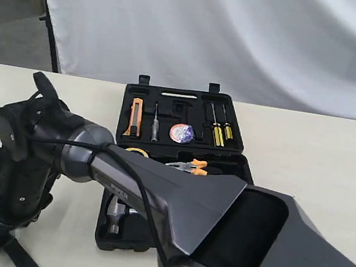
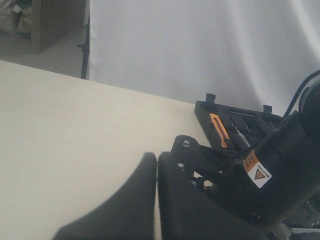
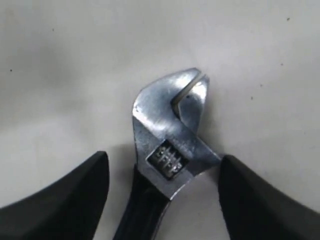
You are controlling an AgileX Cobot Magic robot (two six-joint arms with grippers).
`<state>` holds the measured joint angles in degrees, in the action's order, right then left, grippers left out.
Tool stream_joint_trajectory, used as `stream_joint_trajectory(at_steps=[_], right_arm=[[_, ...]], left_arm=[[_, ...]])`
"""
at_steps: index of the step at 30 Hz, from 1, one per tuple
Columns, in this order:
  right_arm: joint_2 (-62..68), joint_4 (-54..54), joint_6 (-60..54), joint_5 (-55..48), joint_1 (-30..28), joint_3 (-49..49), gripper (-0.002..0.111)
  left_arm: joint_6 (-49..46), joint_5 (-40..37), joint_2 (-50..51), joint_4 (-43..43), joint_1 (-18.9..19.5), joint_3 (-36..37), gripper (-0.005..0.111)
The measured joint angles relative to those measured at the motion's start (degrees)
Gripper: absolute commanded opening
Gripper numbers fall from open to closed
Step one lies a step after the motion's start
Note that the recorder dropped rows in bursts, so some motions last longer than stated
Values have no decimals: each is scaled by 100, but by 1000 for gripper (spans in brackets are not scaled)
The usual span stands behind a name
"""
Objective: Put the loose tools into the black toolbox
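Fingers of the right gripper are standing spread astride the adjustable wrench, which is lying on the table outside the black toolbox. We are judging this as lining up a grasp. On the left gripper the jaws are looking pressed together.

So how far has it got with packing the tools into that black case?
Mostly there, it seems. The tape roll sits in the black toolbox, and what looks like the hammer head shows in its near half. In hand: the right gripper is open, straddling the adjustable wrench lying on the table. Left: gripping that wrench and placing it in the box.
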<state>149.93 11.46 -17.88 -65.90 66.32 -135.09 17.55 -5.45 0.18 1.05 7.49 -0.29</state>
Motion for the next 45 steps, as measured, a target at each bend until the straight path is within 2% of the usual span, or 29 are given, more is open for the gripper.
stream_joint_trajectory(at_steps=[2,5,18,26,29,34,37,39,45], right_arm=[[12,-143,0,26,0,-13,29],[12,-188,32,40,0,-12,0],[12,-767,709,-81,39,-37,0],[22,-798,759,-83,39,-47,1],[32,-807,849,-93,39,-49,5],[32,-878,962,-106,39,-59,35],[42,-947,1002,-124,39,-59,49],[42,-1039,1031,-124,39,-59,52],[42,-1083,1066,-124,39,-59,52]], left_arm=[[0,0,0,0,0,0,1],[0,0,0,0,0,0,1],[0,0,0,0,0,0,1],[0,0,0,0,0,0,1],[0,0,0,0,0,0,1],[0,0,0,0,0,0,1],[0,0,0,0,0,0,1],[0,0,0,0,0,0,1],[0,0,0,0,0,0,1]])
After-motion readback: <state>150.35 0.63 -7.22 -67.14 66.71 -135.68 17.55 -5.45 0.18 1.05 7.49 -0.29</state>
